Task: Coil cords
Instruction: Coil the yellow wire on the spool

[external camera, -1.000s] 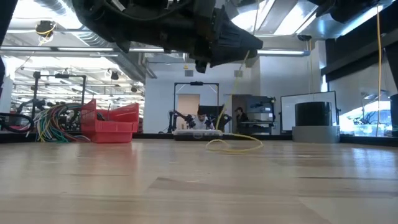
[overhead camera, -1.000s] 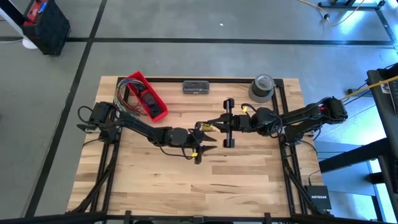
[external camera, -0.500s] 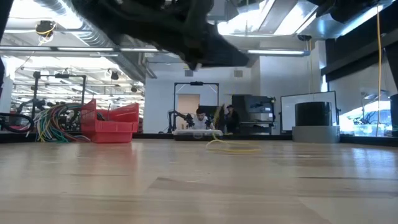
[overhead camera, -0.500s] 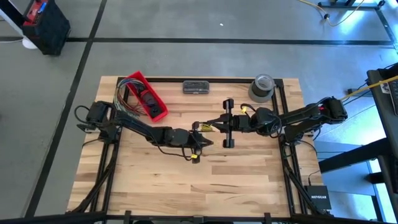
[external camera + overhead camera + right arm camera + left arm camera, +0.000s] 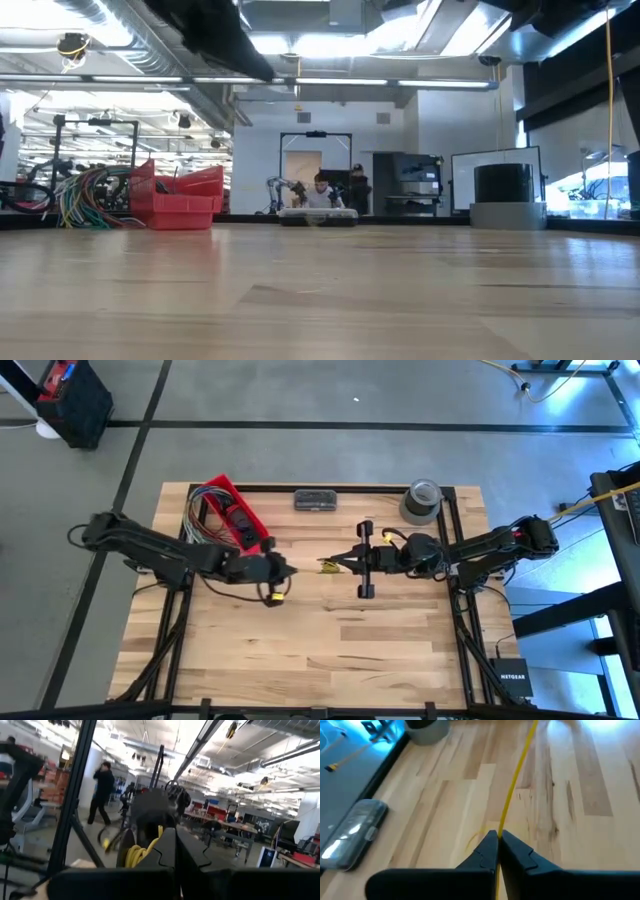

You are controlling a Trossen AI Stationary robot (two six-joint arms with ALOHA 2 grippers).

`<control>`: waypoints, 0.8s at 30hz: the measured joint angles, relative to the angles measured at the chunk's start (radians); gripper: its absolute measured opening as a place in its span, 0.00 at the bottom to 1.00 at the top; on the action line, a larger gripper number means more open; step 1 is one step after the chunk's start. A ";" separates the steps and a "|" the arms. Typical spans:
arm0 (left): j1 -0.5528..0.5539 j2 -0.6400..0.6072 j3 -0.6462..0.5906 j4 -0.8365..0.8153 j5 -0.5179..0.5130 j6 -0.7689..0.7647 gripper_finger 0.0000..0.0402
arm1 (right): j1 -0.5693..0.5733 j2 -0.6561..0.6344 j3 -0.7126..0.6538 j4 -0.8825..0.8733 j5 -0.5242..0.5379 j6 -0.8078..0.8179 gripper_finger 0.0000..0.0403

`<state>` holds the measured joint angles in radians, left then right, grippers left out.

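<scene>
The cord (image 5: 516, 775) is a thin yellow line running straight from my left gripper (image 5: 498, 837) toward my right gripper. My left gripper (image 5: 290, 568) is shut on it, left of the table's middle. My right gripper (image 5: 335, 565) hangs at the table's middle with its fingers shut. A small bunch of yellow cord loops (image 5: 137, 854) sits against them, also seen as a yellow speck (image 5: 327, 567) at their tips. The low view shows no cord on the tabletop. My left gripper pinches the cord (image 5: 501, 827) between its two fingertips, coming from the table's left side and pointing toward the right. The cord leaves the tips straight ahead, drawn taut and clear of the table. My right gripper has the yellow loops (image 5: 134, 856) against one finger (image 5: 162, 847). Its own fingers hide the place of contact, so I cannot tell the hold.
A red bin (image 5: 235, 515) with a bundle of coloured wires (image 5: 198, 520) stands at the back left. A flat dark case (image 5: 315, 500) lies at the far edge, with a grey tape roll (image 5: 422, 500) at the back right. The near half of the table is bare wood (image 5: 320, 650).
My left gripper has shut on the cord next to my right gripper, then drawn back toward the table's left edge. The cord is now taut between them. The yellow loop that lay on the table has been pulled up off it.
</scene>
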<state>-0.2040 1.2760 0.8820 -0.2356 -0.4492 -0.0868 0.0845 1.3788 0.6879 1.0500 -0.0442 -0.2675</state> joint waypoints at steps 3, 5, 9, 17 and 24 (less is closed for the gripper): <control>-0.021 -0.048 -0.011 -0.018 -0.029 -0.013 0.01 | -0.009 -0.002 0.021 -0.094 -0.001 -0.024 0.01; -0.034 -0.070 -0.011 -0.037 -0.034 -0.016 0.01 | -0.015 -0.001 0.048 -0.197 0.000 -0.028 0.01; -0.055 -0.095 -0.011 -0.041 -0.037 -0.017 0.01 | -0.015 -0.001 0.094 -0.346 0.025 -0.058 0.01; -0.056 -0.096 -0.011 -0.057 -0.072 -0.013 0.01 | -0.017 -0.001 0.102 -0.443 0.025 -0.076 0.01; -0.054 -0.109 -0.011 -0.101 -0.263 -0.090 0.00 | -0.021 -0.001 0.102 -0.443 0.026 -0.077 0.01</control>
<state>-0.2584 1.1674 0.8707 -0.3362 -0.7122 -0.1769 0.0631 1.3781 0.7898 0.6073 -0.0185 -0.3442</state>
